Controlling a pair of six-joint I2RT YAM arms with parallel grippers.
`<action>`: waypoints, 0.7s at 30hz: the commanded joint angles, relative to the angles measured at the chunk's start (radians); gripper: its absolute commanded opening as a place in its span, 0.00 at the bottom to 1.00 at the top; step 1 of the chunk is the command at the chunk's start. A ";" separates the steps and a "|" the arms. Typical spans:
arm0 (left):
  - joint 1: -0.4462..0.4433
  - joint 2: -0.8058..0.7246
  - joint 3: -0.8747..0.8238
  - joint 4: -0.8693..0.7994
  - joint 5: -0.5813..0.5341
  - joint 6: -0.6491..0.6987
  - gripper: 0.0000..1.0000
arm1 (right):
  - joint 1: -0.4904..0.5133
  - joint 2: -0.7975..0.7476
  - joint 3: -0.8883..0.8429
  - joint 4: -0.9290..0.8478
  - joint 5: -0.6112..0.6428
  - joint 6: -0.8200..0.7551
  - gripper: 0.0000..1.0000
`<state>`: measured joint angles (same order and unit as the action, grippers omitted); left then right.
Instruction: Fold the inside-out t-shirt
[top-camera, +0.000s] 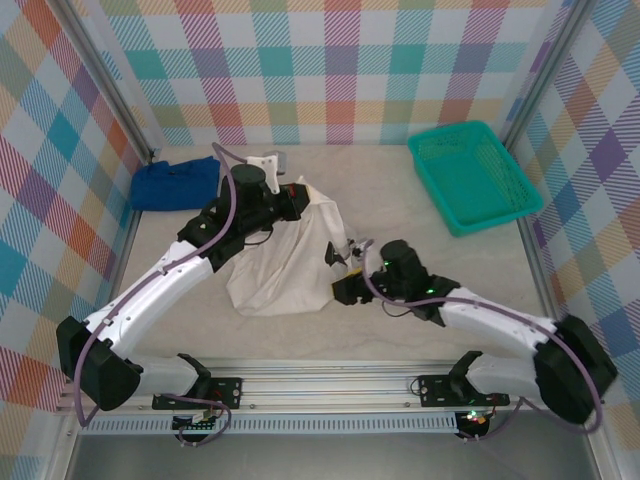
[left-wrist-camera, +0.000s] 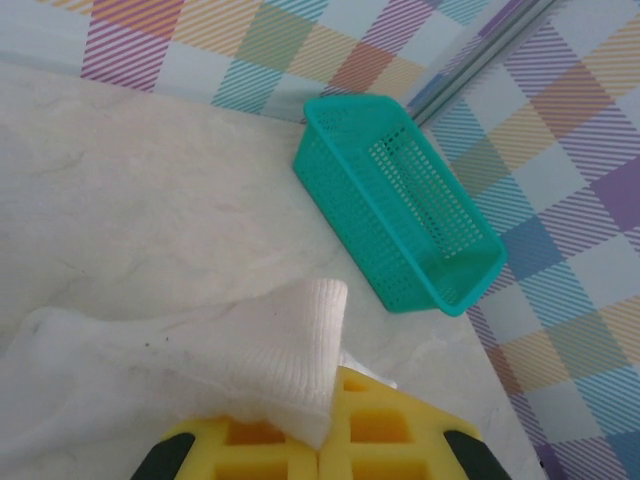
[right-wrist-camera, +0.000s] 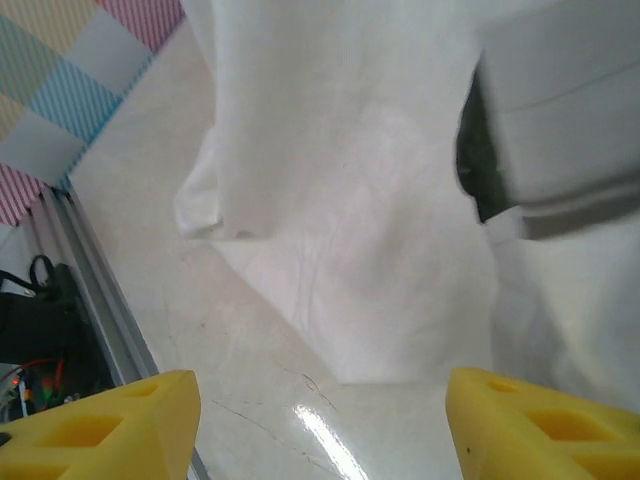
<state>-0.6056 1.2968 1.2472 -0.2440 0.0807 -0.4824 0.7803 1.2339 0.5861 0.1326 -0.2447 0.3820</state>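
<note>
White cotton shirt drapes mid-counter, its far edge pinched in my left jaws, which are closed tight on it. Long axis runs far to near. My right jaws stand wide and empty just right of the near hem, the closer arm to that end.

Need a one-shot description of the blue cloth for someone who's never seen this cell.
Look at the pale table ringed by checked walls and go to its far-left corner. A folded blue cloth lies there. It is deep blue and soft, unlike the white t-shirt at mid-table and the rigid teal basket at the far right.
</note>
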 joint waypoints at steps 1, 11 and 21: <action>0.012 -0.005 0.042 -0.018 0.000 0.002 0.00 | 0.080 0.137 0.092 0.196 0.110 0.064 0.70; 0.072 -0.042 0.086 -0.055 -0.016 0.010 0.00 | 0.188 0.444 0.209 0.106 0.426 0.044 0.72; 0.138 -0.069 0.127 -0.077 -0.036 0.026 0.00 | 0.179 0.363 0.218 0.047 0.478 -0.069 0.00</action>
<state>-0.4900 1.2598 1.3167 -0.3412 0.0608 -0.4786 0.9726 1.6821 0.7788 0.2234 0.1913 0.3801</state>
